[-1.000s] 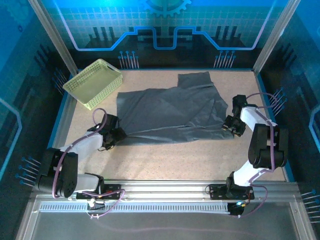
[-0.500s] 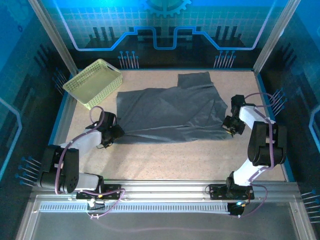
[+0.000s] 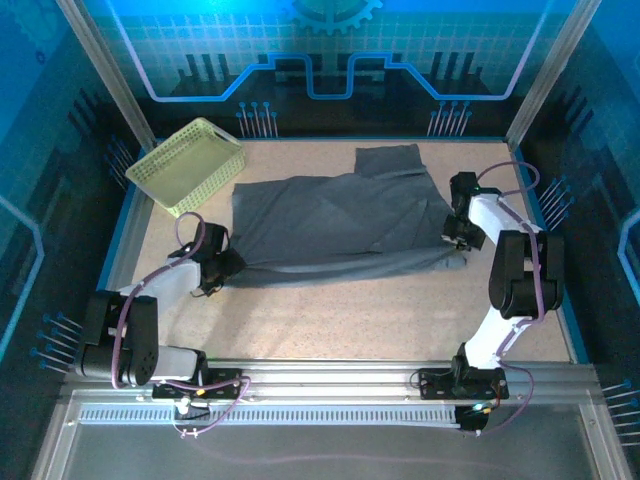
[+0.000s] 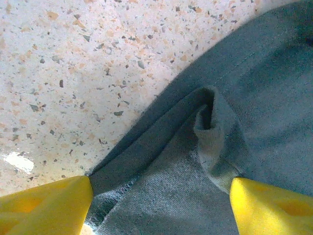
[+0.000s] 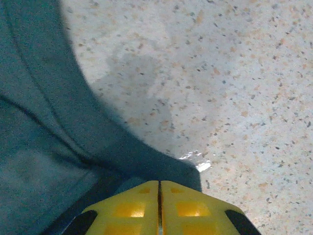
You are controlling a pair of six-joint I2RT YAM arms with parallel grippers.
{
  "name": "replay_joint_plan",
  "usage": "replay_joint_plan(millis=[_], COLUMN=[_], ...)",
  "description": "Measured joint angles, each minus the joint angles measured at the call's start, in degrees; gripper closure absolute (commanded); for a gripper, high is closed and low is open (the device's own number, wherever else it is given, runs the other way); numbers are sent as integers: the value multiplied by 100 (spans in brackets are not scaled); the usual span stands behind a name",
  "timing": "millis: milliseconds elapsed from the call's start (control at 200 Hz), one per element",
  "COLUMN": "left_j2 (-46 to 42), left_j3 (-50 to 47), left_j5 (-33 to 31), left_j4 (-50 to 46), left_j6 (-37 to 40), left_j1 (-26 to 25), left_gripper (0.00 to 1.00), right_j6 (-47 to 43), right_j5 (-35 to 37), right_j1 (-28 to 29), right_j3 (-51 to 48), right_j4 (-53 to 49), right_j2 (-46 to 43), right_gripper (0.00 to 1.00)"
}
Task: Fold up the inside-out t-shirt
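Bases of both arms sit bolted at the near edge of the speckled worktop (image 3: pixel 330 320). The left arm (image 3: pixel 150 295) lies low, elbow folded back by its base and forearm reaching forward and inward to the near-left corner of the inside-out t-shirt (image 3: pixel 340 225). The left gripper (image 3: pixel 222 262) points down at the hem, its yellow fingers (image 4: pixel 44 205) spread wide; in the left wrist view a rolled fold of the grey cloth (image 4: pixel 254 98) lies between them, neither finger closed on it.

The right arm (image 3: pixel 520 280) stands taller, its upper link rising from the base and its forearm bending inward to the shirt's right edge. The right gripper (image 3: pixel 462 232) has its fingers (image 5: pixel 132 208) pressed together, pinching the edge of the fabric (image 5: pixel 39 122), which draws up to their tips above the worktop.

The shirt lies spread and wrinkled across the middle of the worktop, one sleeve pointing to the far side. Beyond its left end a pale yellow-green lattice basket (image 3: pixel 190 160) rests at the far-left corner, just beside the cloth.
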Motion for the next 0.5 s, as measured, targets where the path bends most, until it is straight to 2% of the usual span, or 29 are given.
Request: replay_joint_plan(millis=[130, 330, 500], left_j2=[-63, -273, -518], left_j3=[-4, 2, 348], left_j5=[-42, -52, 81], left_j4=[-83, -369, -553], left_j6=[0, 11, 76], left_j1=[35, 44, -162], left_gripper=[22, 20, 20], right_j6=[55, -4, -74], right_j5=[227, 120, -763], right_j1=[0, 114, 920], right_j3=[-107, -424, -555], right_j4=[-28, 2, 448], right_j2=[-55, -684, -1200], right_gripper=[61, 54, 52])
